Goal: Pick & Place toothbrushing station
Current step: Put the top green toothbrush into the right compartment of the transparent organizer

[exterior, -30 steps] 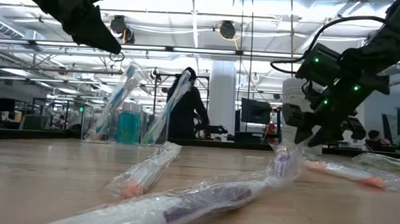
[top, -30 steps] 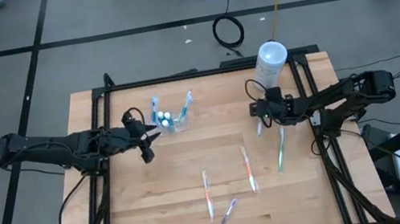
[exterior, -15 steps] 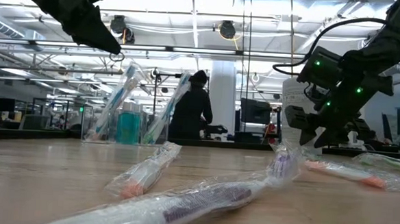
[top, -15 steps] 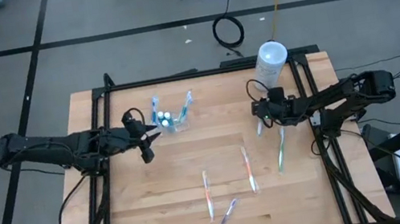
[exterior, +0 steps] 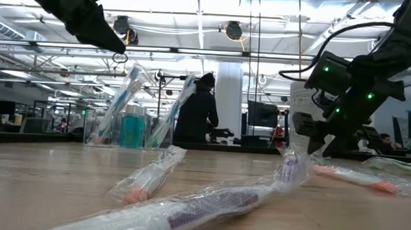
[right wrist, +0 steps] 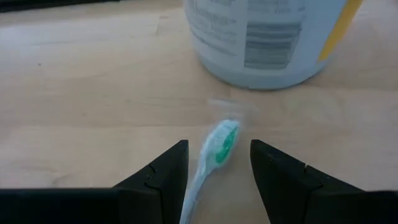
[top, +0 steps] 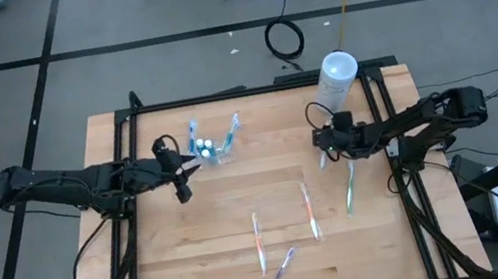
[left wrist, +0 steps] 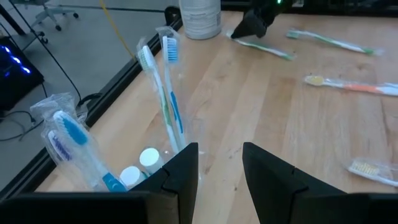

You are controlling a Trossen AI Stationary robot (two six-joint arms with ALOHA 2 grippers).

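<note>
The toothbrushing station, a small clear cup (top: 214, 152), stands on its base at the table's far left-centre. It holds upright toothbrushes (left wrist: 168, 93) and small white-capped tubes. My left gripper (top: 191, 169) hovers open just to the cup's left, above the table (left wrist: 219, 152). My right gripper (top: 321, 143) is open, low over the table near the white canister (top: 338, 79). Its fingers stand on either side of the green-bristled head of a toothbrush (right wrist: 221, 146) that lies flat on the wood, and they do not touch it.
Several wrapped toothbrushes lie loose on the table's near half (top: 259, 239) (top: 309, 211) (top: 280, 274), and a green one (top: 350, 183) lies by the right rail. The white canister (right wrist: 267, 37) stands just beyond my right gripper. A person stands in the room behind.
My right gripper has sunk slightly toward the toothbrush's head and stayed open. My left gripper has kept still.
</note>
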